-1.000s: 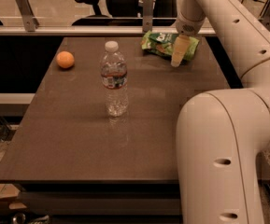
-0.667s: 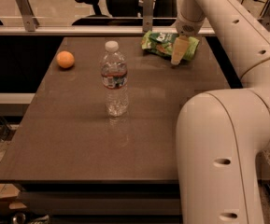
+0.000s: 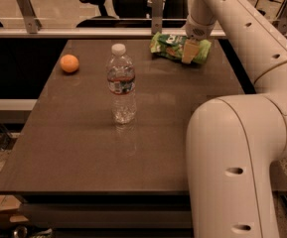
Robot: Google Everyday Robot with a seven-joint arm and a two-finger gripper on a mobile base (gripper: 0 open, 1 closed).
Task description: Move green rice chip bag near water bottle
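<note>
The green rice chip bag (image 3: 169, 46) lies flat at the far right end of the brown table (image 3: 78, 148). My gripper (image 3: 188, 54) reaches down from the white arm onto the right half of the bag and covers part of it. The water bottle (image 3: 121, 86) stands upright near the middle of the table, well to the left of the bag and closer to the camera.
An orange (image 3: 69, 63) lies at the far left of the table. The big white arm body (image 3: 237, 162) fills the near right. A metal rail (image 3: 83, 32) runs behind the table's far edge, with an office chair (image 3: 96, 1) beyond.
</note>
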